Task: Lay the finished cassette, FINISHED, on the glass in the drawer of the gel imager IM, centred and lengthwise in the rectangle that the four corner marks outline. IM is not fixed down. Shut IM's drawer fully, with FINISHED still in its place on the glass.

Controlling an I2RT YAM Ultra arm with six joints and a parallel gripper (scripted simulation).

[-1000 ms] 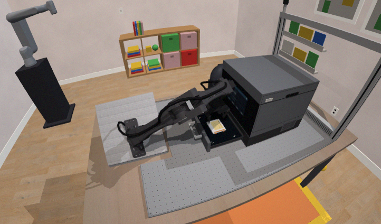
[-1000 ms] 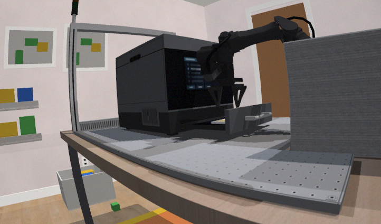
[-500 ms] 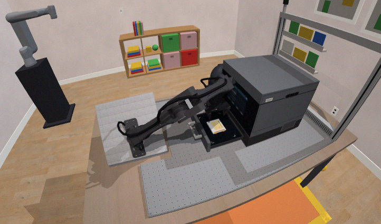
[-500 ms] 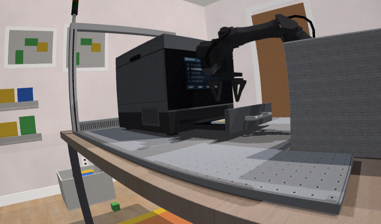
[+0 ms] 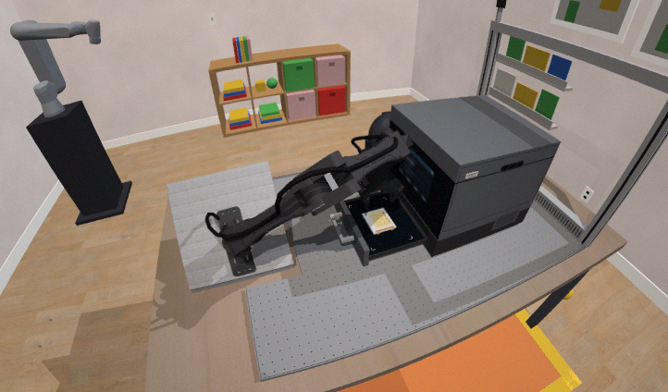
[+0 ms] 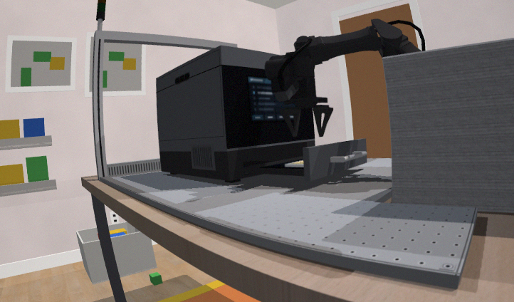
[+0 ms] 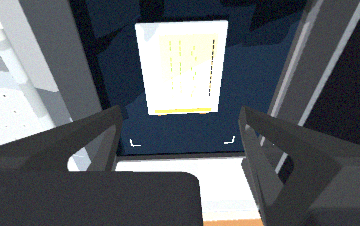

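Note:
The finished cassette FINISHED (image 5: 378, 220) (image 7: 181, 66) is a white slab with a yellow gel window. It lies flat on the dark glass (image 5: 394, 239) (image 7: 250, 75) of the open drawer of the gel imager IM (image 5: 473, 161) (image 6: 197, 109). White corner marks (image 7: 134, 144) show around it on the glass. My gripper (image 6: 307, 124) (image 7: 180, 112) is open and empty. It hangs above the drawer, well clear of the cassette. The drawer front (image 5: 357, 242) (image 6: 333, 158) with its handle stands pulled out.
A grey block (image 6: 447, 124) stands on the table under the arm's base. The imager sits on a perforated grey breadboard (image 5: 325, 328) (image 6: 341, 226). A metal frame post (image 6: 100, 105) rises at the table's far edge.

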